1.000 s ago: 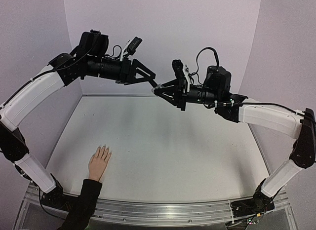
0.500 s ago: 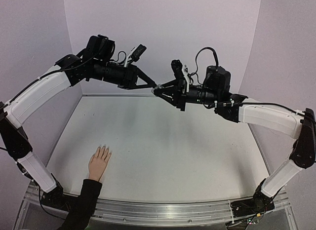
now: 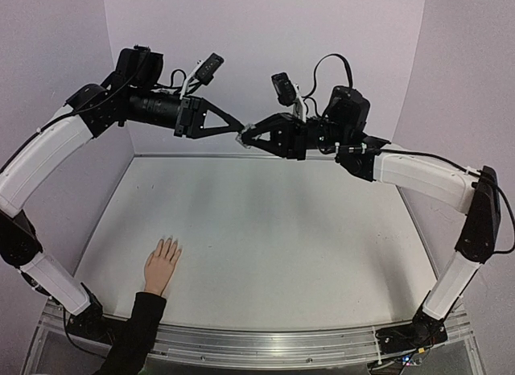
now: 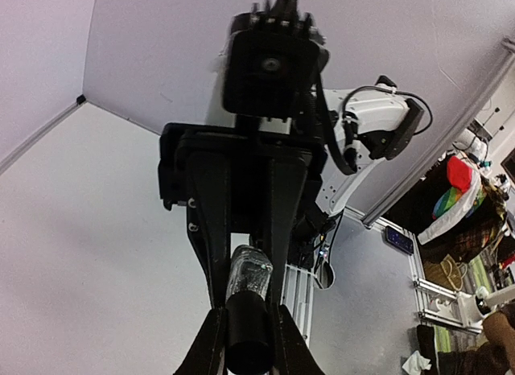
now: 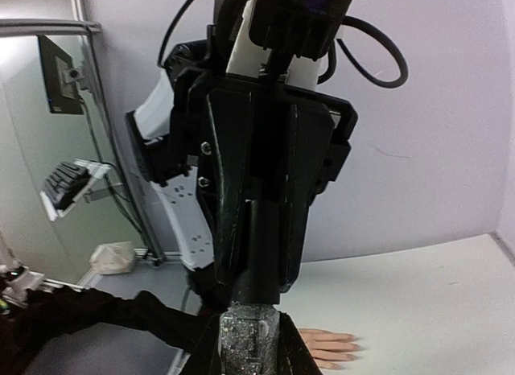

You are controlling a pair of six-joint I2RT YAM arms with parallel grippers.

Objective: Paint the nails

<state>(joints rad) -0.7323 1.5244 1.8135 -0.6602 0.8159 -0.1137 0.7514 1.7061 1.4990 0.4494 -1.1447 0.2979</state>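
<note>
A: Where is the left gripper (image 3: 235, 130)?

B: Upper middle of the overhead view, high above the table (image 3: 282, 230), tip to tip with the right gripper (image 3: 246, 137). The left one comes in from the upper left, the right one from the upper right.

A: Is the left one wide or narrow?

B: Narrow. In its own wrist view the two fingers at the bottom edge are pressed against a black cap (image 4: 248, 339) on both sides.

A: And the right?

B: Also narrow. In its wrist view the fingers at the bottom edge pinch a small clear bottle (image 5: 251, 335) with glittery contents. The cap runs straight on from the top of the bottle into the other gripper's fingers.

A: Is the cap on or off?

B: Cap and bottle sit end to end with no gap that I can see. I cannot tell whether it is screwed tight.

A: Now the thing to be painted.

B: The pale peach hand (image 3: 162, 265) lies flat on the table in the lower left of the overhead view, fingers spread and pointing up the frame. A black sleeve (image 3: 138, 327) runs from its wrist to the bottom edge.

A: The nails (image 3: 169, 244)?

B: At the fingertips, too small to make out any detail. They are well apart from both grippers, far below and to the left of them. The right wrist view also catches the fingers at its bottom edge, just right of the bottle.
</note>
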